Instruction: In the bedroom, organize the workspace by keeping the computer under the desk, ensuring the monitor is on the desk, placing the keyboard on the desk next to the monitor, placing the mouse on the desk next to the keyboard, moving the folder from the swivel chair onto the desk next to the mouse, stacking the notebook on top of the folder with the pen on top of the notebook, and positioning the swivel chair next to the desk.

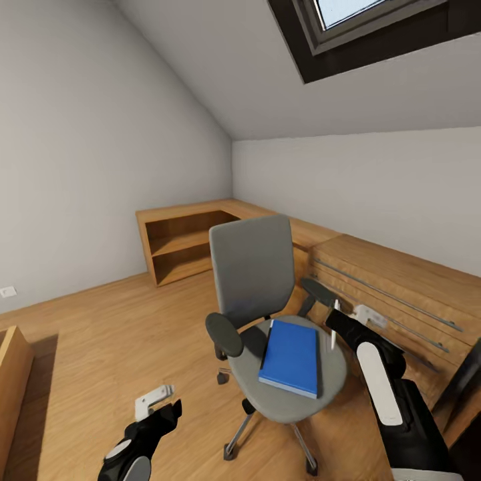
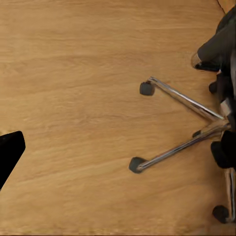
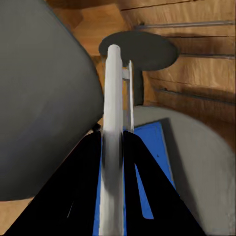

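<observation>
Now the blue folder (image 1: 290,358) lies flat on the grey fabric seat of the swivel chair (image 1: 252,267), slightly askew, one corner near the seat's front edge; in the right wrist view the folder (image 3: 152,147) shows as a bright blue slab just beyond the fingertips. The right gripper (image 1: 334,325) hovers at the folder's far side, close by the chair's right armrest (image 1: 319,292), its fingers closed on a thin white-silver pen (image 1: 333,329) that stands nearly upright; the pen (image 3: 112,137) runs as a pale smooth rod along the middle of the right wrist view. With the pen in hand, the folder probably cannot be taken by this arm, so the step would go best if the pen is kept clear of the seat and the folder is lifted by its pale edge with a flat, low approach. The folder looks rigid and slick, likely to slide on the woven seat instead of tipping. The left gripper (image 1: 155,399) hangs low over the plank floor (image 2: 73,73), its fingers seemingly apart and holding nothing. Chrome legs (image 2: 184,101) with black casters spread beneath the seat, so a push may roll the chair. Behind stand a light-wood shelf unit (image 1: 180,244) and a dresser (image 1: 394,280) under a sloped grey ceiling with a dark-framed skylight (image 1: 364,27).
</observation>
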`<state>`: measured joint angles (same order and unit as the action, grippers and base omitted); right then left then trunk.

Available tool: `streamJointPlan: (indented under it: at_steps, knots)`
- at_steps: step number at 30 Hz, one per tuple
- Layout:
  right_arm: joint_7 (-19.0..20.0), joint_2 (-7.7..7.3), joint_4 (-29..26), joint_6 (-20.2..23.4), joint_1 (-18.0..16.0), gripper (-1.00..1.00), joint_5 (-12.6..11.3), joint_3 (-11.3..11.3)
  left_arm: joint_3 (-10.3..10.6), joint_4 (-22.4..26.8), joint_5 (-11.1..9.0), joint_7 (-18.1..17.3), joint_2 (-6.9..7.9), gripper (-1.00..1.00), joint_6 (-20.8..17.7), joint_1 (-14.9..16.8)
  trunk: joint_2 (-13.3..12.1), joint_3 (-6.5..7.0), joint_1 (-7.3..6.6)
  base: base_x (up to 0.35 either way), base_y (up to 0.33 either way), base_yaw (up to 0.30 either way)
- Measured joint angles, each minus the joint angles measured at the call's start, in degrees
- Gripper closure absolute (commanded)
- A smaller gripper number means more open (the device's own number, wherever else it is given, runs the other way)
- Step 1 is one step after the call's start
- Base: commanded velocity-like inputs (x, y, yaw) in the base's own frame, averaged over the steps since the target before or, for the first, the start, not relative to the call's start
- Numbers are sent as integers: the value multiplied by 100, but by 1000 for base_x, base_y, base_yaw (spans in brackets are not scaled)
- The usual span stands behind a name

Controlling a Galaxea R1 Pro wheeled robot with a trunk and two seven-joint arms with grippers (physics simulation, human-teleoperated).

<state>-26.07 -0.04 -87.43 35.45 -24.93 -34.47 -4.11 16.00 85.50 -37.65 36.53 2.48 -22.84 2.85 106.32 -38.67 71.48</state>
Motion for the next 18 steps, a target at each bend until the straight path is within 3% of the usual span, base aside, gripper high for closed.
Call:
streamJointPlan:
  at_steps: [2, 6, 7, 8, 9, 10, 12, 13, 14, 17, 18]
  knots:
    - [0, 2, -21, 20, 1, 100, -4, -153, 170, -125, 4, 5, 0, -100, -1, 0, -80, 39, -44, -9, 0, -223]
    - [1, 3, -76, 158, 2, 100, -12, -451, 306, -333, -1, -3, -4, -100, -10, 0, -241, 114, -132, -4, 0, -95]
    - [5, 11, -173, 451, 1, 100, -79, -904, 420, -758, -10, -25, -8, -100, -14, -2, -281, 131, -154, 0, 0, -11]
    - [8, 10, -202, 608, 2, 100, -215, -1116, 494, -1043, -7, -29, -9, -100, -6, -1, -321, 149, -176, 0, 0, -9]
    - [10, 9, -209, 658, 2, 100, -266, -1169, 519, -1146, -1, -30, -9, -100, -1, 0, -361, 168, -198, 0, 0, -2]
    - [24, -2, -227, 838, 2, 100, -428, -1332, 593, -1910, 6, -44, -9, -100, 55, -1, -401, 185, -220, 0, 0, -2]
    - [24, -5, -230, 864, 2, 100, -463, -1369, 602, -2483, 17, -51, -12, -100, 322, 1, -481, 222, -264, 0, 0, -83]
    - [33, -90, -233, 894, 1, 100, -469, -1515, 611, -2936, 9, -75, -7, -100, 1094, -1, -521, 244, -286, 0, 0, -185]
    - [63, -195, -228, 895, 1, 100, -491, -1563, 619, -3033, 13, -79, -8, -100, 1215, 4, -561, 268, -308, 0, 0, -207]
    - [527, -844, -171, 897, 1, 100, -655, -1612, 684, -3151, 16, -80, -5, -100, 1359, 1, -682, 340, -374, 0, 0, -222]
    - [623, -949, -157, 897, 1, 100, -706, -1616, 690, -3158, 16, -80, -2, -100, 1368, 1, -722, 364, -396, 0, 0, -232]
